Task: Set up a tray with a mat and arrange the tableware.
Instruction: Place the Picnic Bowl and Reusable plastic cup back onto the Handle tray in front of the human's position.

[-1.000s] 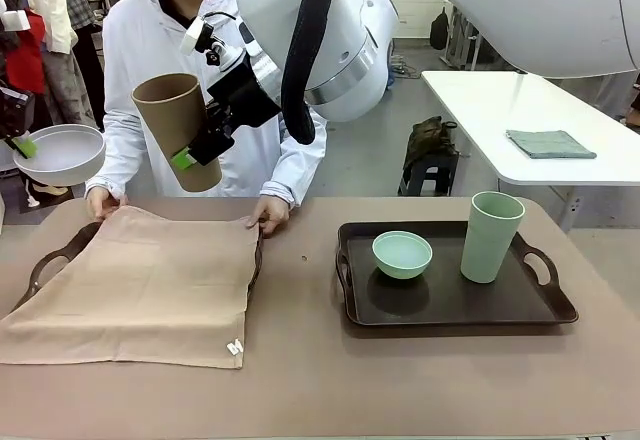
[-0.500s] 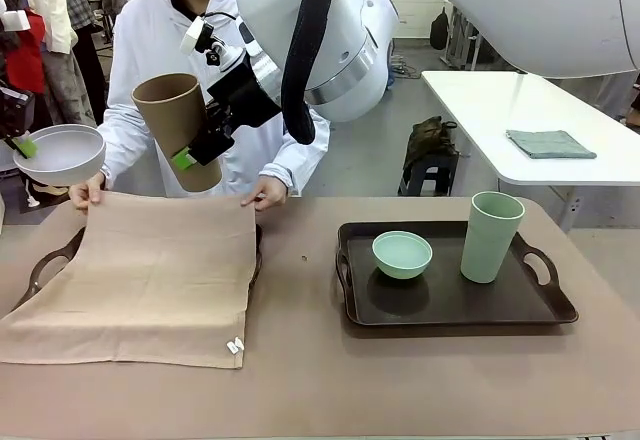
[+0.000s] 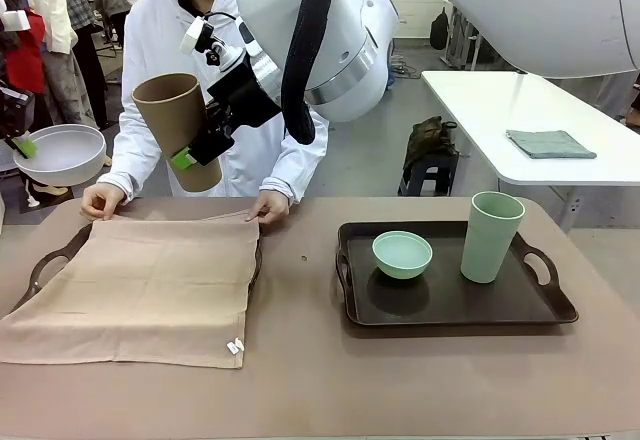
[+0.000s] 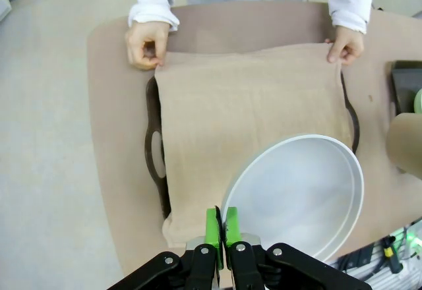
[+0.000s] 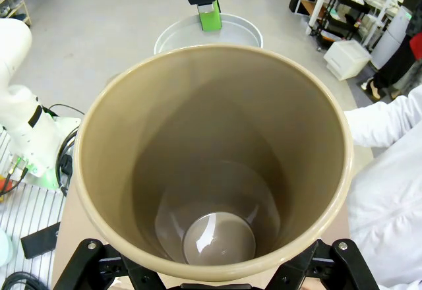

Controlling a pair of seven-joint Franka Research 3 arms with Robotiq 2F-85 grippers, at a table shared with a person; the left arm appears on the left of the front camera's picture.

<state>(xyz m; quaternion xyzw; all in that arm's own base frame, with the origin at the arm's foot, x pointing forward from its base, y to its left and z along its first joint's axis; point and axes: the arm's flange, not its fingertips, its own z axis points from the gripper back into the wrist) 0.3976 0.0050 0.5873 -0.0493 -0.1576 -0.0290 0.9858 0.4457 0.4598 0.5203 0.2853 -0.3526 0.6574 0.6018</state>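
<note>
left jaws: clenched on the rim of the white bowl, held in the air | right jaws: grasping the tilted brown cup, aloft | below left jaws: mat over a tray, person's hands pinching its far corners | well right of both jaws: mint bowl and pale green cup standing in a second tray on the bench

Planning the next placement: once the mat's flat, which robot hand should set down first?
Probably the left hand: it holds the white bowl level above the mat, clear of the person's hands; the right hand holds the brown cup tilted near them.
</note>
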